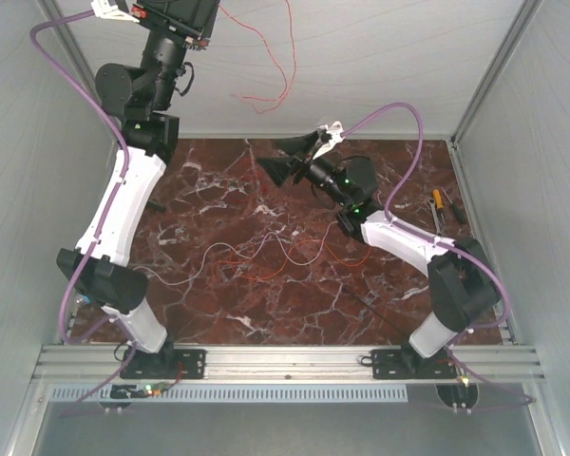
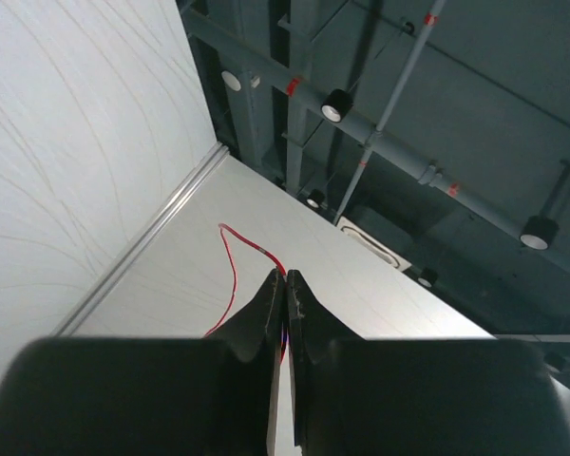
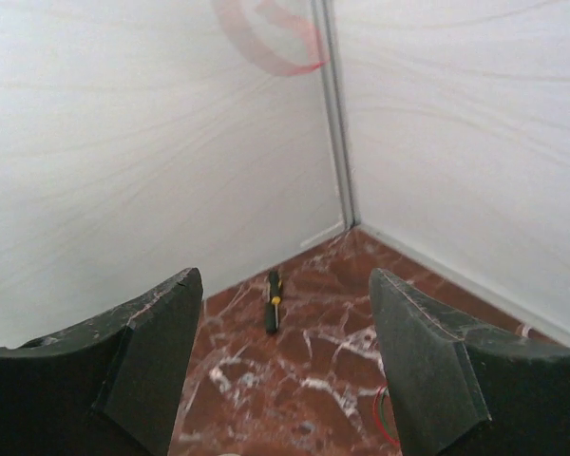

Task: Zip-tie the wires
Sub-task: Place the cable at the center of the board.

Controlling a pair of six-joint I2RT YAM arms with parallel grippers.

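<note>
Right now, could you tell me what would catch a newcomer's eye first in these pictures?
The left gripper, raised high at the back-left corner, is shut on a red wire that dangles before the white wall. The rest of the wires lie in loose loops mid-table, and the right gripper hangs open above the marble.

wires (image 3: 285,68) blurred, cut by top edge

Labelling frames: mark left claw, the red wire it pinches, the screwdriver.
left claw (image 2: 284,277), left wrist view, between shut fingertips.
red wire (image 2: 234,275), left wrist view, curve left of tips.
screwdriver (image 3: 273,302), right wrist view, yellow band.
</note>
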